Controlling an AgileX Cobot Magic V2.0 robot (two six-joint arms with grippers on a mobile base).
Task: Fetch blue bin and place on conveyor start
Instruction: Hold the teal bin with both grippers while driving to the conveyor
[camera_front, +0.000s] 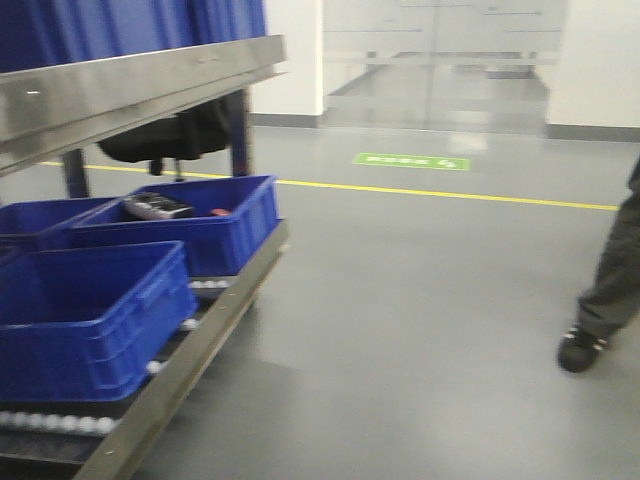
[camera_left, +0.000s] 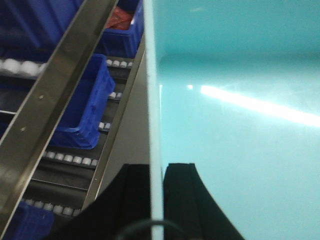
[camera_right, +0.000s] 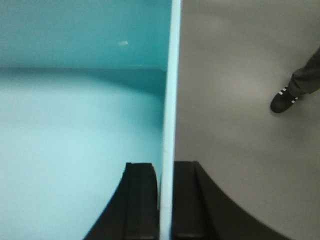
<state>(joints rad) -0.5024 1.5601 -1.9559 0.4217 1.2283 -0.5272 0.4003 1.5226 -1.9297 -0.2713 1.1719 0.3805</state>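
The blue bin (camera_left: 235, 125) is a pale aqua tub filling the right of the left wrist view and the left of the right wrist view (camera_right: 75, 130). My left gripper (camera_left: 157, 167) is shut on the bin's left wall, one finger inside and one outside. My right gripper (camera_right: 167, 165) is shut on the bin's right wall the same way. The bin hangs between both arms above the grey floor. The bin and both grippers are out of the front view. The conveyor start is not in view.
A steel roller rack (camera_front: 190, 360) with dark royal-blue crates (camera_front: 90, 315) stands at the left; it also shows in the left wrist view (camera_left: 60, 100). A person's leg and shoe (camera_front: 590, 340) is at the right, also in the right wrist view (camera_right: 285, 97). A yellow floor line (camera_front: 450, 192) runs ahead.
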